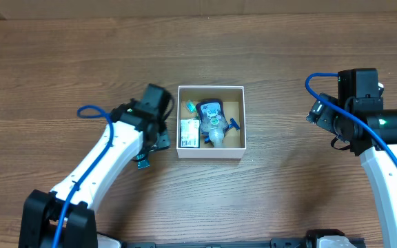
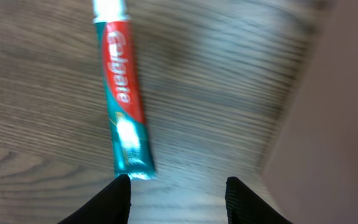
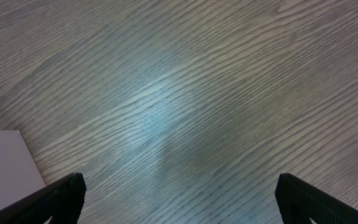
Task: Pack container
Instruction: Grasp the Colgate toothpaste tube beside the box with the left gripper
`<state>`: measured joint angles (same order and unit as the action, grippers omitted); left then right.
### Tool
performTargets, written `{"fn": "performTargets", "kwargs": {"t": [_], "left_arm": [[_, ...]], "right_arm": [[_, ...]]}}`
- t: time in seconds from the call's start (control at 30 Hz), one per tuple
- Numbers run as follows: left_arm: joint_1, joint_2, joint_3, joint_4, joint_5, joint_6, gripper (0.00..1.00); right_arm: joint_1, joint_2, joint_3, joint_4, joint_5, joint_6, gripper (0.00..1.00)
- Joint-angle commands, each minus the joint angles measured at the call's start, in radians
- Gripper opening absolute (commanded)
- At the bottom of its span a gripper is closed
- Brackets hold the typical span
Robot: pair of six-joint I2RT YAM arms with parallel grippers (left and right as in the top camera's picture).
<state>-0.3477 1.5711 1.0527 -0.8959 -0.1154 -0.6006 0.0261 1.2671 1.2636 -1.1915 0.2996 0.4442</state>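
The container is a shallow square box with white walls and a brown inside, at the table's middle. It holds a blue and white bottle, a white packet and other small items. A red and teal Colgate toothpaste tube lies on the table left of the box; only its teal end shows in the overhead view. My left gripper is open and empty just short of the tube's tail, beside the box's white wall. My right gripper is open and empty over bare wood, right of the box.
The table is dark wood. A corner of the white box shows at the lower left of the right wrist view. The right arm stands well to the right of the box.
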Motion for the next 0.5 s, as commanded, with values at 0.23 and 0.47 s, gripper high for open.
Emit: {"fn": "performTargets", "kwargs": {"t": [0.23,0.47], "left_arm": [[0.158,-0.005,-0.097,0.161,0.014,0.068,0.74],[0.158,0.013,-0.270,0.367,0.046,0.056,0.73]], "right_arm": [[-0.003,-0.008,0.006,0.004,0.014,0.002,1.00],[-0.003,-0.007,0.006,0.004,0.014,0.002,1.00]]}}
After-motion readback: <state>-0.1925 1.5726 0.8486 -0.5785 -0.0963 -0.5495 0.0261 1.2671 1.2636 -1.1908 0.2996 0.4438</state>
